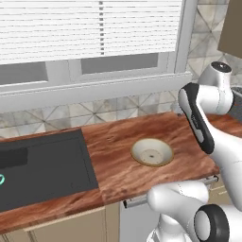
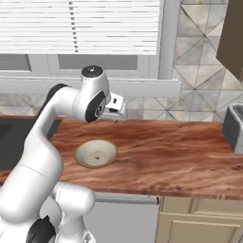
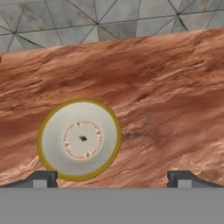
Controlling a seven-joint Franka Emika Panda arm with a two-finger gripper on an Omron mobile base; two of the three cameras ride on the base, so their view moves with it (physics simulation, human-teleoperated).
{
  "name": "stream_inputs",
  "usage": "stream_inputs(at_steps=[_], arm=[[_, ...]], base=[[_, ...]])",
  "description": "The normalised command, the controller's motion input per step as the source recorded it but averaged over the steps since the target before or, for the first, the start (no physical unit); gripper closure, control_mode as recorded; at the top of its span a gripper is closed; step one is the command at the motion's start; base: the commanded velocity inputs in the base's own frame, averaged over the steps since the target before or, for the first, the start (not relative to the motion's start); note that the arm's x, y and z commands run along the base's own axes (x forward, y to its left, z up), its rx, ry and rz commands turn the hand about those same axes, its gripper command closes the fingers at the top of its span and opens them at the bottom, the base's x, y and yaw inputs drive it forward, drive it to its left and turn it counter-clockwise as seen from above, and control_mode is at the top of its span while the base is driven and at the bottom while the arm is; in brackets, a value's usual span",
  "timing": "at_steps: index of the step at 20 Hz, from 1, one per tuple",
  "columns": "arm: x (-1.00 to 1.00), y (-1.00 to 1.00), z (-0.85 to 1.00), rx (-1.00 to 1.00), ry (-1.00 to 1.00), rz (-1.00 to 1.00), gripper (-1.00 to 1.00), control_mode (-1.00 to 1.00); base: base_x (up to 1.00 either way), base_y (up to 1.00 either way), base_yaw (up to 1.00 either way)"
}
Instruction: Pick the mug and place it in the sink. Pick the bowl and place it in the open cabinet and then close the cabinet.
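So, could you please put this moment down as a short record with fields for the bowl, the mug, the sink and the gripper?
bowl: upright on the wooden counter, right of the sink, empty
mug: a teal sliver at the picture's left edge, inside the sink basin
sink: black basin set into the counter, left of the bowl
gripper: open, holding nothing, above the counter with the bowl just ahead of its left fingertip
next step, likely: come down on the bowl's rim
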Motion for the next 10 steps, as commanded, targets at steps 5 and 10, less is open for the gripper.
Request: stream_inputs(at_steps=[5,10], arm=[[0.0,0.0,0.0,0.0,0.0,0.0,-1.0,1.0],[0.0,0.0,0.0,0.0,0.0,0.0,-1.0,1.0]], base=[[0.11,0.32,-0.03],[0.25,-0.58,0.0]])
